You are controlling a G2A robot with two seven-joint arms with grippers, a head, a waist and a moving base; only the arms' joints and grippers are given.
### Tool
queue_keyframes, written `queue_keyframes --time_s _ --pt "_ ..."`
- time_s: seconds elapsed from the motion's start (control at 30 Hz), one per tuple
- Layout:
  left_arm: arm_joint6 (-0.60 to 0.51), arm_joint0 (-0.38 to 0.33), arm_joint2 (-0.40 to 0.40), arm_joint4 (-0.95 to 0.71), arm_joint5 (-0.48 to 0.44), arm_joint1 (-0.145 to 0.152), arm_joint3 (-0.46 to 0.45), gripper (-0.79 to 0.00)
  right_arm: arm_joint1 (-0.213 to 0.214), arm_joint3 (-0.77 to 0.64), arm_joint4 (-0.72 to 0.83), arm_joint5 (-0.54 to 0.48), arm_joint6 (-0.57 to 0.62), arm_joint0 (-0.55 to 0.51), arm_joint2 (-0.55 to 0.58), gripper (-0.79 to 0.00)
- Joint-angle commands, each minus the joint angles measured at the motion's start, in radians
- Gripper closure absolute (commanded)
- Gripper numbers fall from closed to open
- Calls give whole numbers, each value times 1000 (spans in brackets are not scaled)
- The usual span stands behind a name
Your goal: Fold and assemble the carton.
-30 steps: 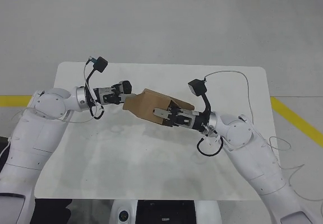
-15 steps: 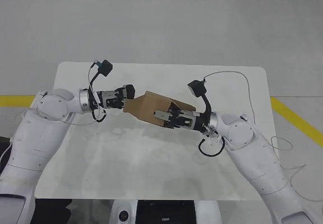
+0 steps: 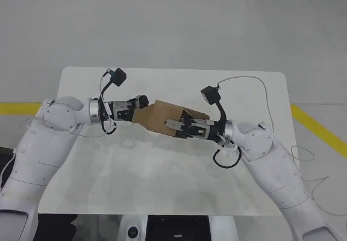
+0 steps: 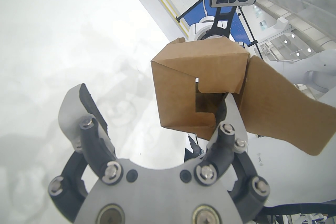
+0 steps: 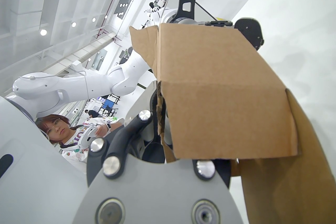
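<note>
Carton: your right fingers are clamped on its wall at the right end. One finger lies flat against the cardboard's torn edge; the other is hidden behind the panel.

Left fingers stand wide apart at the carton's left end. One tip is slipped into the slot btw the folded end flaps and the long loose flap. The other hangs free over the desk, touching nothing.

The end flaps on that side are folded in, w/ a notch-shaped gap showing the dark inside. The loose flap sticks out past that end, not folded in.

In the top view you've got the carton held btw both arms over mid-desk, a bit toward the far side, lying approx left to right. At its right end another flap pokes out on the far side of the right wrist.

White cable loops over the desk's far right part, well apart from the carton. Yellow floor line runs out on either side of the desk.
</note>
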Motion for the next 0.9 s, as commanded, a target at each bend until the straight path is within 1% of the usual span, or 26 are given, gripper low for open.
queue_keyframes --time_s 0.0,0.13,0.27,0.53,0.87 --pt "0 0 1 -1 -1 0 -1 -785 0 0 0 1 2 1 -1 0" --pt "9 -3 -3 4 2 1 8 -785 0 2 -3 1 -2 1 -1 0" --pt "43 -18 -32 2 14 5 55 -785 4 0 -14 4 -18 -9 15 0" --pt "46 -16 -65 5 1 13 88 -785 12 -27 -26 8 -41 -39 47 0" --pt "32 -2 -28 41 -9 10 48 -785 10 -34 -30 15 -56 -31 35 0"
